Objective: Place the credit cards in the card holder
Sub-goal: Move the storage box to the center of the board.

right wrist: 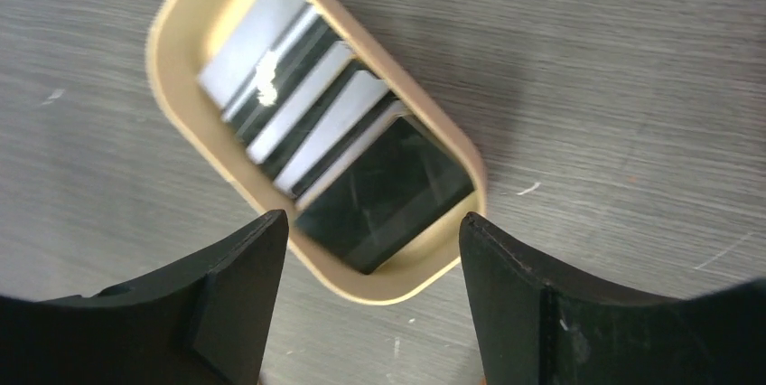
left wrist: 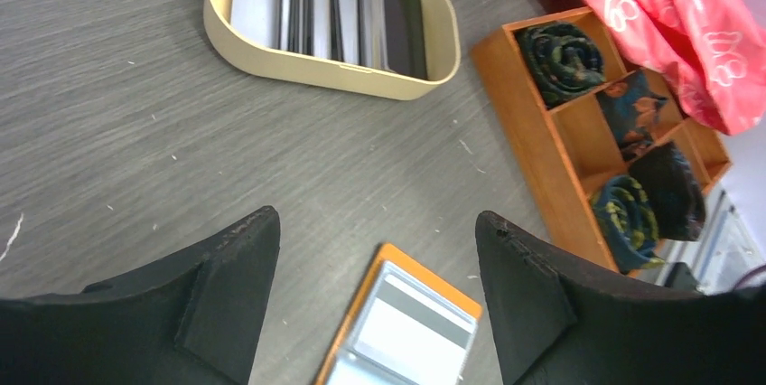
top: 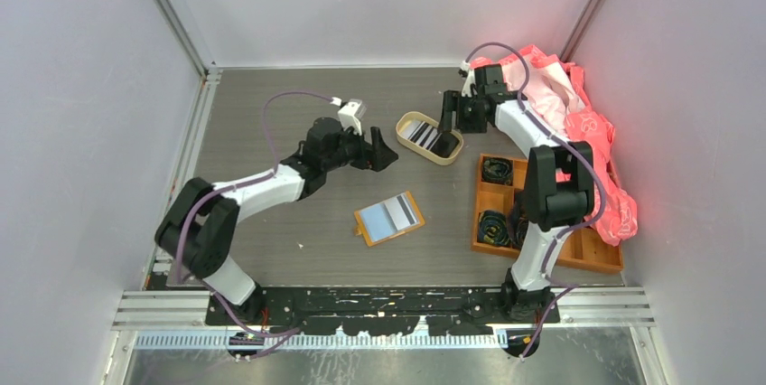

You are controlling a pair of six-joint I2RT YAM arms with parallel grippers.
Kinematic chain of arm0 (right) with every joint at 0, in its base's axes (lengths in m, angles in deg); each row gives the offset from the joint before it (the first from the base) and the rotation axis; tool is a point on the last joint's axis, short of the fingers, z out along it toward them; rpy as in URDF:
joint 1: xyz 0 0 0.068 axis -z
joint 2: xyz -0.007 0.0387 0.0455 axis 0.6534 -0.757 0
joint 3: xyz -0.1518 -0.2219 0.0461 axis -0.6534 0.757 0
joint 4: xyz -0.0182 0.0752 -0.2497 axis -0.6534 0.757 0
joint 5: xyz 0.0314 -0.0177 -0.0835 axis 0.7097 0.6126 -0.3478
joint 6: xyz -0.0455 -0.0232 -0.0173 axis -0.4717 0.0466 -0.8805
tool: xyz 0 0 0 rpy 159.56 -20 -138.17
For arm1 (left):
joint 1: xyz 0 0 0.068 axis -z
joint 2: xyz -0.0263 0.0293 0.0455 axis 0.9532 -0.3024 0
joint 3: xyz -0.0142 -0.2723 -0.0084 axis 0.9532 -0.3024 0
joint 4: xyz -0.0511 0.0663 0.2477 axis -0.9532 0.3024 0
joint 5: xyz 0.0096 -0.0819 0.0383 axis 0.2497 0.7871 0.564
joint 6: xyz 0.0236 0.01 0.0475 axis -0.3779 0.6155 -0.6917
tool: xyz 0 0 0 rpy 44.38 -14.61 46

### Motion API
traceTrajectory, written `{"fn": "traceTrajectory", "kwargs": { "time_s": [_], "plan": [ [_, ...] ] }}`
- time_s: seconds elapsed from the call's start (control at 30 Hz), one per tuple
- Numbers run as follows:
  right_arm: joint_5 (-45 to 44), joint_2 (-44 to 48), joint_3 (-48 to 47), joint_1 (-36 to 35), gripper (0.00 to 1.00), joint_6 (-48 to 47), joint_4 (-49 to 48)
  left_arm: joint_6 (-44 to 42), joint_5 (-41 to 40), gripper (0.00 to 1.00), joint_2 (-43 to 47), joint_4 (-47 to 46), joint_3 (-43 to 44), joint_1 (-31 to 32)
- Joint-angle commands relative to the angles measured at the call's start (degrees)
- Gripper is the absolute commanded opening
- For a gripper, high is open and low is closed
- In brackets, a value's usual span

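Observation:
The card holder [top: 374,223] lies open on the table, orange-edged, with a grey-striped card [top: 403,212] in its right half. Several more credit cards [right wrist: 298,105] stand on edge in the oval beige tin [right wrist: 176,69], white ones and a dark one [right wrist: 388,186]. My left gripper [top: 386,151] hangs open above the table between tin and holder. In the left wrist view the holder's orange edge [left wrist: 425,278] shows between its empty fingers [left wrist: 235,267]. My right gripper [right wrist: 372,222] is open over the tin's near end, above the dark card, holding nothing.
An orange wooden compartment tray [top: 592,254] with rolled dark socks [top: 496,169] sits at the right. Crumpled pink cloth [top: 592,127] lies behind and beside it. The tin [top: 401,126] stands mid-table, close to the tray's far-left corner. Grey walls enclose the table.

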Motion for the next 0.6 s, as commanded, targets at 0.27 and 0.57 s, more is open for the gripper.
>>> {"fn": "traceTrajectory", "kwargs": {
  "time_s": [0.27,0.57],
  "plan": [
    [-6.00,-7.76,-5.61,1.07,0.57,-5.44,5.89,-4.00,5.17,0.67,-12.30,-12.30,6.61,-2.46],
    [-1.68,-9.23,-6.88,0.13,0.20,-8.88,8.54,-3.29,7.42,0.66,-8.76,-17.46,-0.91,-3.59]
  ]
}}
